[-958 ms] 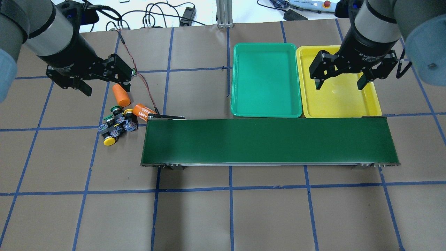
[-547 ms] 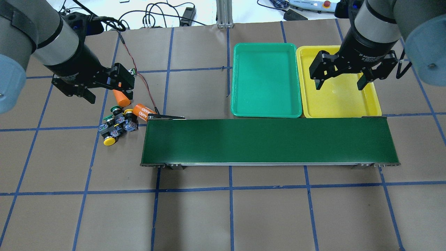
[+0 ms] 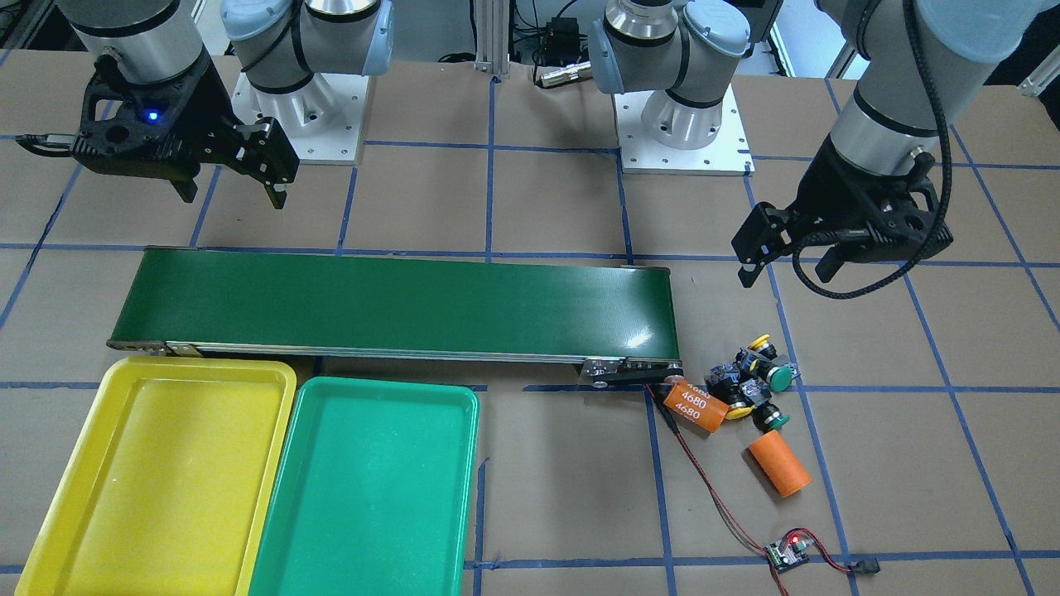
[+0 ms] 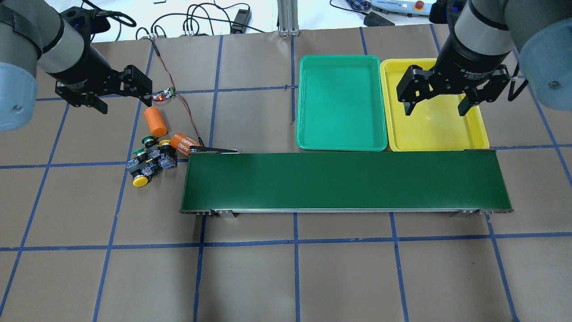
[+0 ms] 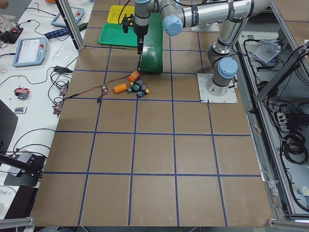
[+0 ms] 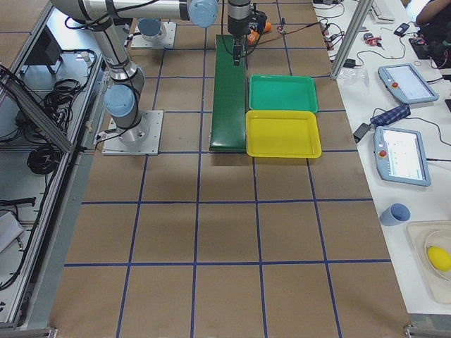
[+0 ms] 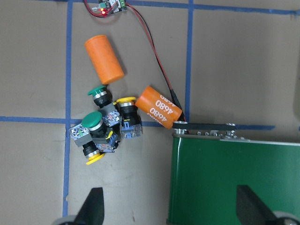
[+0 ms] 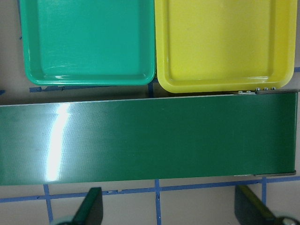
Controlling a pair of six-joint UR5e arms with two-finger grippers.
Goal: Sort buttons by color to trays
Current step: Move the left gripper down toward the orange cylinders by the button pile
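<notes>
Since half a second ago the left gripper (image 4: pixel 120 96) has gone away from above the plain orange cylinder (image 4: pixel 155 121), toward the table's (image 4: pixel 250 277) far left corner. Its fingers are spread and hold nothing. All four buttons (image 4: pixel 149 158) lie in one heap on the table, toward its left edge, just beside the orange cylinder printed 4680 (image 4: pixel 183 143). The right gripper (image 4: pixel 435 109) has not moved and hangs, spread and empty, over the yellow tray (image 4: pixel 438 134). The green tray (image 4: pixel 342 103) lies beside it, behind the conveyor belt (image 4: pixel 344 181).
</notes>
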